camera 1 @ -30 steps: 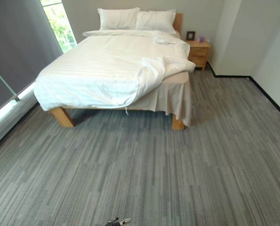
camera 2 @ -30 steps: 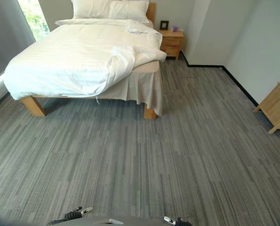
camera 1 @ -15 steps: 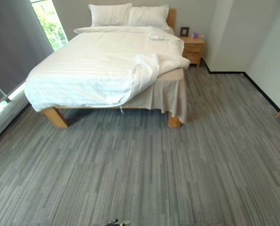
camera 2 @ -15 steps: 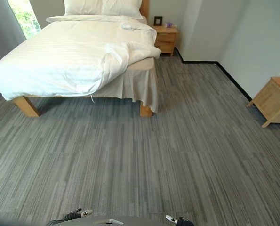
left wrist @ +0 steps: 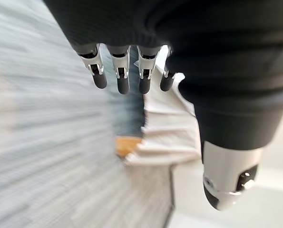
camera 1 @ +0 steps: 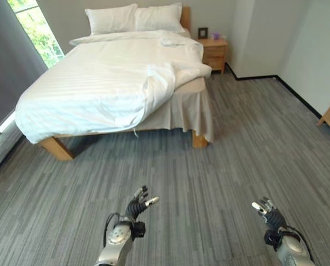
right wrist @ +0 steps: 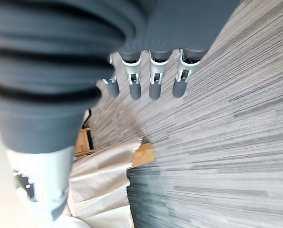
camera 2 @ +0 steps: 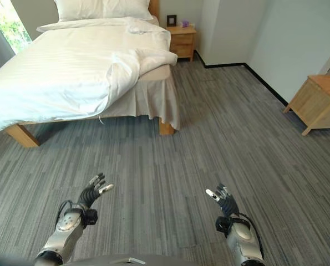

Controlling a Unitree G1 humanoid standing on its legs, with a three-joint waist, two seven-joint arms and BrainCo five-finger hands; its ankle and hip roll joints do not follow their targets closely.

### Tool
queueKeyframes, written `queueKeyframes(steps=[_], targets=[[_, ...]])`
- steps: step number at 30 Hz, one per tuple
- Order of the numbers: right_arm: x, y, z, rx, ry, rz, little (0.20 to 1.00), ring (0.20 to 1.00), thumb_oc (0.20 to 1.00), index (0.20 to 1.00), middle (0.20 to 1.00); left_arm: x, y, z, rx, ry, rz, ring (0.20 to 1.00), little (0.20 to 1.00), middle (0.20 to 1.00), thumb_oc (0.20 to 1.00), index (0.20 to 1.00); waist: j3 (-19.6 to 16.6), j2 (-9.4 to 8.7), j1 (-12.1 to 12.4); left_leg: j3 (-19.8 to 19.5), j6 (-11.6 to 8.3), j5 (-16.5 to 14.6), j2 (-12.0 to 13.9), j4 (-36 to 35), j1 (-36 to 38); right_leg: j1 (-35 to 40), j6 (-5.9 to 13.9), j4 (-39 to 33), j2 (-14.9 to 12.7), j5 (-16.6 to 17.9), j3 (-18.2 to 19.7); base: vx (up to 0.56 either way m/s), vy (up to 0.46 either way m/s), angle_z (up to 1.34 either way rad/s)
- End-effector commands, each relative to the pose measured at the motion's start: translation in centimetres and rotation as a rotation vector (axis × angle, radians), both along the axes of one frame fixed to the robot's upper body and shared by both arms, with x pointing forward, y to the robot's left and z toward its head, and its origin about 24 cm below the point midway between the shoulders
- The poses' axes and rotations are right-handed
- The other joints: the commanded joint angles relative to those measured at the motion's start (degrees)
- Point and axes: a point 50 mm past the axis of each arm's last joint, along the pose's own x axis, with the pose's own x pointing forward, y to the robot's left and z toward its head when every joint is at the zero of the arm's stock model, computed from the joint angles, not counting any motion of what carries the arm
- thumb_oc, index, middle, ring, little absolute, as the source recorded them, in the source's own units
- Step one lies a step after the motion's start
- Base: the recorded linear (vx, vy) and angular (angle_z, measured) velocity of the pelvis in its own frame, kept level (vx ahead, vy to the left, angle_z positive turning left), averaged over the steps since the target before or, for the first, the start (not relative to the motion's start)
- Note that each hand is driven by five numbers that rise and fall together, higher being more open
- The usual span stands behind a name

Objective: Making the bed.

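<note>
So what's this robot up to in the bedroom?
It is facing a bed that needs making. The white duvet is rumpled and folded back at the near right corner, baring the mattress and the bed skirt. Two pillows lie at the head, next to a wooden nightstand. The left hand and right hand are raised over the grey carpet, fingers open, holding nothing and well short of the bed.
</note>
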Motion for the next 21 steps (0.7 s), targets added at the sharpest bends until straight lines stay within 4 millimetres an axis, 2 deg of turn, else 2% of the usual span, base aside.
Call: queueKeyframes(steps=[1,4,9,11,15,21], targets=[[1.0,0.7,0.6,-0.009,-0.05,0.045,1.0,1.0,1.0,1.0,1.0,1.4,1.6,1.2,-0.005,-0.073,0.065,1.0,1.0,1.0,1.0,1.0,-1.3,-3.98,-0.2,-1.8,-5.53,4.9,2.1,-2.9,0.2,4.6,9.14,-7.5,-7.3,10.3,0.1,0.0,0.0,0.0],[0.9,1.6,0.5,-0.022,-0.045,0.09,1.0,1.0,1.0,1.0,1.0,1.4,1.3,1.2,-0.048,-0.086,0.114,1.0,1.0,1.0,1.0,1.0,-1.0,-4.25,-0.1,-1.7,-5.5,4.7,2.1,-2.9,0.1,4.5,9.16,-7.5,-7.4,10.2,0.2,0.0,0.0,0.0],[0.4,3.1,-0.3,0.164,-0.043,-0.013,1.0,1.0,1.0,1.0,1.0,1.7,1.0,1.7,-0.094,-0.124,0.152,1.0,1.0,1.0,1.0,1.0,-0.7,-4.57,-0.3,-1.3,-5.43,4.6,2.0,-2.9,0.3,4.5,9.22,-7.5,-7.6,10.6,0.6,0.01,0.003,-0.01],[1.0,3.5,0.4,0.169,-0.082,0.016,1.0,1.0,1.0,1.0,1.0,2.1,1.5,2.8,-0.069,-0.173,0.139,1.0,1.0,1.0,1.0,1.0,-0.5,-4.71,-0.2,-1.2,-5.28,4.6,1.9,-2.9,0.0,4.2,9.43,-7.5,-7.8,11.1,0.8,0.02,0.017,-0.04],[1.9,3.3,1.5,0.144,-0.153,0.002,1.0,1.0,1.0,1.0,1.0,2.4,1.7,3.4,-0.016,-0.206,0.126,1.0,1.0,1.0,1.0,1.0,-0.2,-4.58,-0.2,-1.0,-4.91,4.0,1.7,-2.9,0.0,4.0,9.58,-7.5,-8.1,11.0,1.0,0.0,0.019,-0.01],[2.7,3.4,2.5,0.145,-0.217,-0.012,1.0,1.0,1.0,1.0,1.0,2.4,2.0,3.5,0.004,-0.213,0.144,1.0,1.0,1.0,1.0,1.0,0.2,-4.68,-0.3,-0.5,-4.45,3.6,1.2,-2.9,0.4,4.1,10.0,-7.5,-8.5,11.8,1.5,0.03,0.041,-0.02]])
